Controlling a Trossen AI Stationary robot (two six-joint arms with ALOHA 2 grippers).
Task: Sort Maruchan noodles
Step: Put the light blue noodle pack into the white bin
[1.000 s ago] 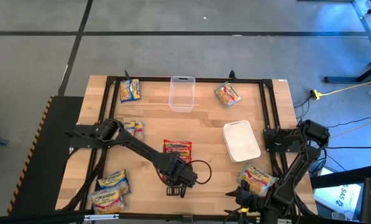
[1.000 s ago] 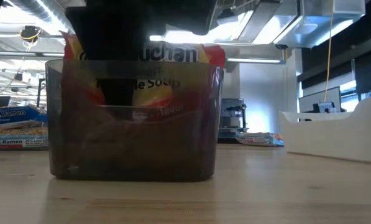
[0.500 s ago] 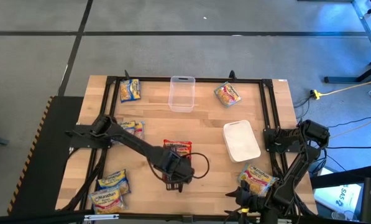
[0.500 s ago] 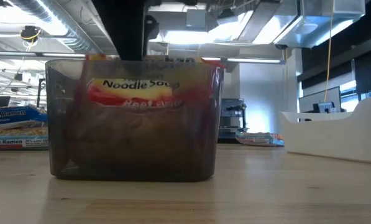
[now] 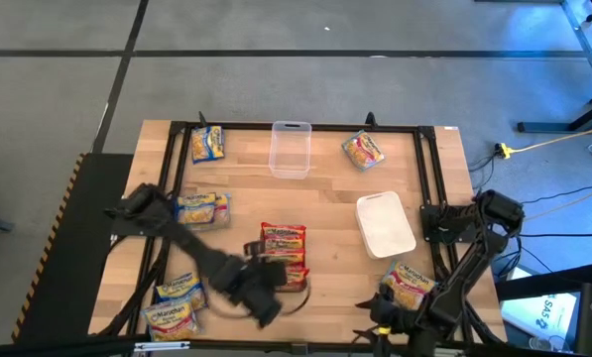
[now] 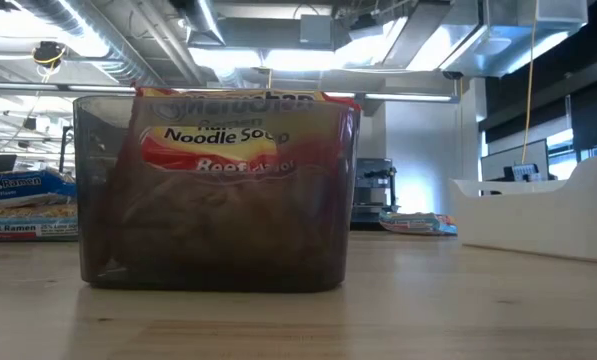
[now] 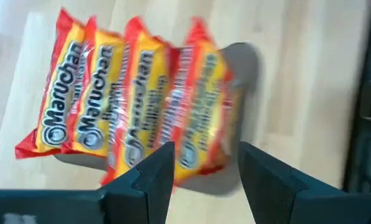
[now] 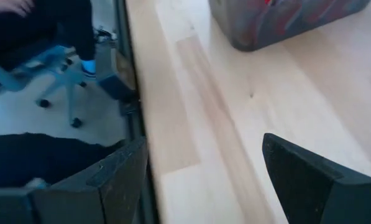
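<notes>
Red Maruchan packets [image 7: 135, 106] stand on edge, packed side by side in a grey container [image 6: 215, 190] near the front middle of the desk [image 5: 325, 213]. Each is a flat plastic packet with a yellow noodle print, red crimped ends and black "Maruchan" lettering; through the smoky container wall in the low view the front one reads "Ramen Noodle Soup" with "Beef" below. The left gripper [image 7: 201, 171] hangs just beside the container with its fingers [image 7: 145, 177] apart and nothing between them.

Other packets lie flat about the desk: blue-labelled ones [image 5: 177, 302] at the front left corner, another blue pair [image 5: 201, 206] at the left edge, one [image 5: 206, 144] at the back left, one pinkish-orange [image 5: 363, 149] at the back right, and one [image 5: 410, 281] at the front right. A clear container [image 5: 290, 149] sits at the back middle and a white container [image 5: 385, 224] toward the right.

The right gripper [image 8: 204, 180] waits at the desk's front right corner, fingers spread wide and empty.
</notes>
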